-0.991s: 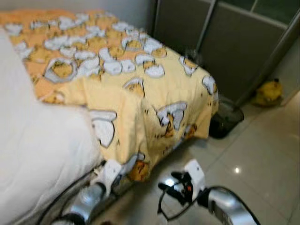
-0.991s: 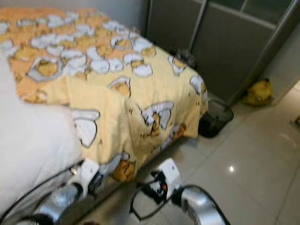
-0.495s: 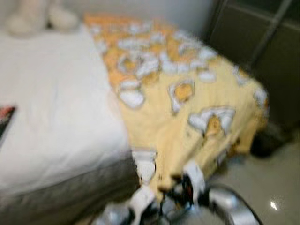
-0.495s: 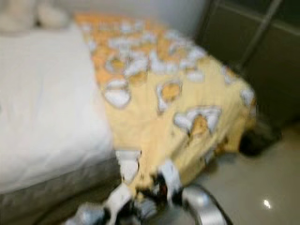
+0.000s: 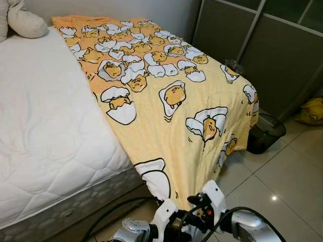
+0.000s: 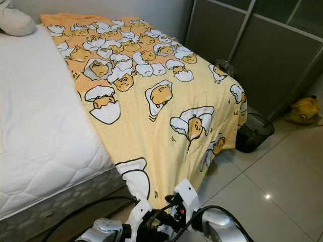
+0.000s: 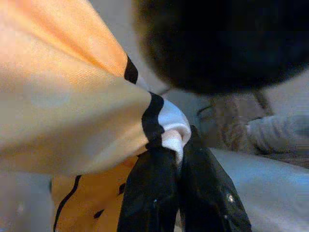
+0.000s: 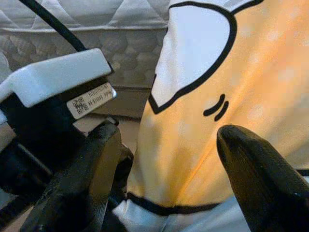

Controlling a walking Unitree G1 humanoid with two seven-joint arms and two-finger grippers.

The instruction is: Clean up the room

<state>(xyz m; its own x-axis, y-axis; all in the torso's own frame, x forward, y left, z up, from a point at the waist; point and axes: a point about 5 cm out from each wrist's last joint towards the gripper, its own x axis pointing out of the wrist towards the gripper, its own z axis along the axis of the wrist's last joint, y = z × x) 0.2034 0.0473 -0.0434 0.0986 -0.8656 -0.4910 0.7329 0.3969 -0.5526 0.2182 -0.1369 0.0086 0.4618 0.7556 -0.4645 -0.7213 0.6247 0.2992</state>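
Note:
A yellow blanket [image 5: 166, 101] printed with cartoon eggs covers the far half of a bed and hangs over its near side. The white quilted mattress [image 5: 40, 116] lies bare beside it. Low in front of me, my left gripper [image 7: 177, 145] is shut on the blanket's white, black-lined hem, and it also shows at the hanging corner [image 5: 171, 228]. My right gripper [image 8: 169, 145] is open right beside it, with the hanging blanket just beyond its two fingers [image 8: 87, 169]. From the head it sits next to the left one [image 5: 201, 207].
A black wire waste basket [image 5: 263, 133] stands on the tiled floor [image 5: 287, 176] by the bed's far corner. Grey sliding doors [image 5: 262, 45] run behind it, with a yellow bag [image 5: 313, 111] at their foot. A pale plush [image 5: 22, 20] lies at the bed's head.
The camera swung left and has steadied, so more bare mattress is in view. My two grippers have come close together at the blanket's hanging hem.

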